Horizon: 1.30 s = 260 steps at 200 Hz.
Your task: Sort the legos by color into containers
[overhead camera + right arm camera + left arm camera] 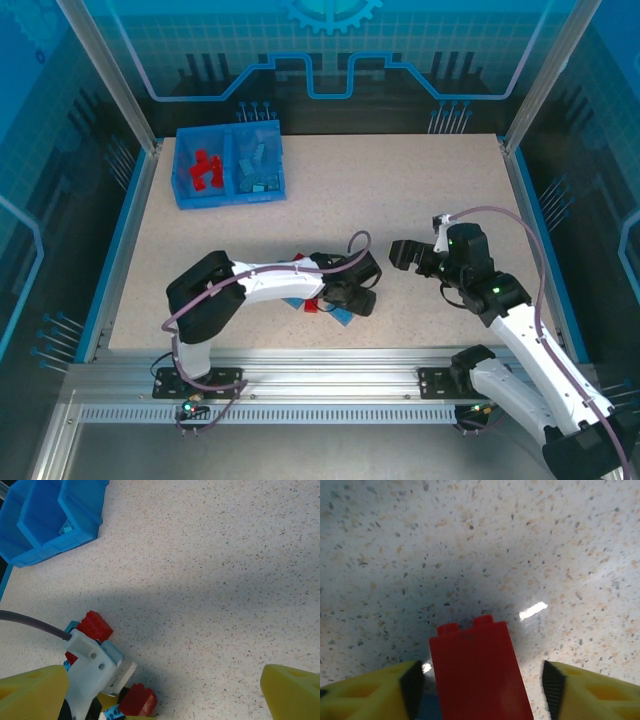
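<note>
Legos [205, 170] sit partly sorted, red in the bin's [230, 196] left compartment and light blue in its right, while a small pile [312, 306] waits well away from the bin, the left hand [479, 682] spread around a red brick [472, 665], the right hand [164, 680] splayed, empty.

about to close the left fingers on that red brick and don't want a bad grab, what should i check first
1. Target: the red brick sits between the left gripper fingers: ok.
2. Opening: fingers apart, with a gap on each side of the brick: ok.
3. Neighbours: the blue bricks clear of the fingers: cannot tell, they lie close by.
4. Other arm: the right gripper is open, empty and off to the side of the pile: ok.
5. Drop spot: the left compartment of the bin holds the sorted red bricks and has room: ok.
</note>
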Available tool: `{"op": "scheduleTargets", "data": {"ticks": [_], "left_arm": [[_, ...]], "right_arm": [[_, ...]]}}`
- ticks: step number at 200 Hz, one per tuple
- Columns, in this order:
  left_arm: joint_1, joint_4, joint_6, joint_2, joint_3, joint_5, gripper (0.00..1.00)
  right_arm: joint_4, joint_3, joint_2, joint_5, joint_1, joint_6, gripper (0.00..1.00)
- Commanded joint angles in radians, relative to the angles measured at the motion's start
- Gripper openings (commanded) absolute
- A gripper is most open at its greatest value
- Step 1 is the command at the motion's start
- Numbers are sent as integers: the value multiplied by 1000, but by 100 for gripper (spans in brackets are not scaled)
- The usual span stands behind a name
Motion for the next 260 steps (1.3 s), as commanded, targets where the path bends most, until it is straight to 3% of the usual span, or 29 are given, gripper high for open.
{"op": "scheduleTargets", "data": {"ticks": [1, 39, 106, 153, 185, 260], "left_arm": [[-9, -17, 19, 10, 17, -21, 56], [-8, -1, 20, -9, 5, -44, 38], [69, 20, 27, -90, -6, -57, 32], [198, 34, 74, -174, 38, -55, 32], [289, 47, 122, -190, 84, -64, 32], [548, 113, 220, -242, 187, -195, 32]], "right_arm": [[-14, -13, -14, 8, -16, 8, 100], [-16, -17, -13, -24, -18, 0, 100], [-29, -10, -27, -47, -18, -23, 100], [74, -31, -15, -251, -15, -81, 100], [118, -25, 2, -321, -6, -100, 100], [119, -11, 11, -290, 5, -97, 100]]}}
